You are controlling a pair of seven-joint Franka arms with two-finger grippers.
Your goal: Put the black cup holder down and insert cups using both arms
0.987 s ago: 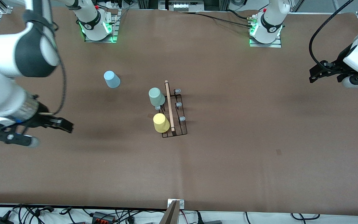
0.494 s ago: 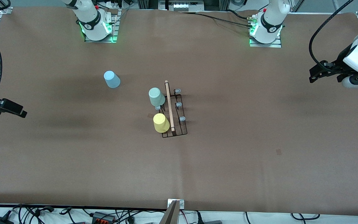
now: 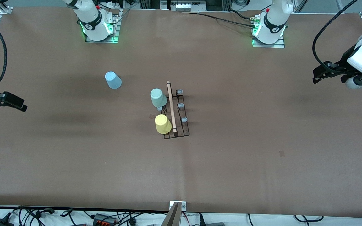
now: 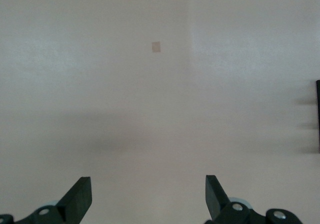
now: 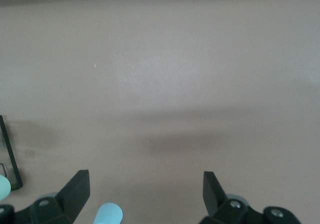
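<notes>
Right gripper (image 3: 17,105) has swung away from mid-table toward right arm's table end, now hanging over bare mat, jaws spread, empty. Left gripper (image 3: 320,75) unmoved, waiting over left arm's end, jaws spread, empty.

Black cup holder (image 3: 175,113) mid-table: thin wire rack, wooden rod handle running 12-to-6 in front view. Pale green cup (image 3: 158,97) and yellow cup (image 3: 163,124) inverted on its pegs.

Light blue cup (image 3: 113,80), smooth tapered plastic, loose on mat at 10 o'clock from holder. From right gripper it lies at roughly 2 o'clock; right arm nearer, likely picker.
</notes>
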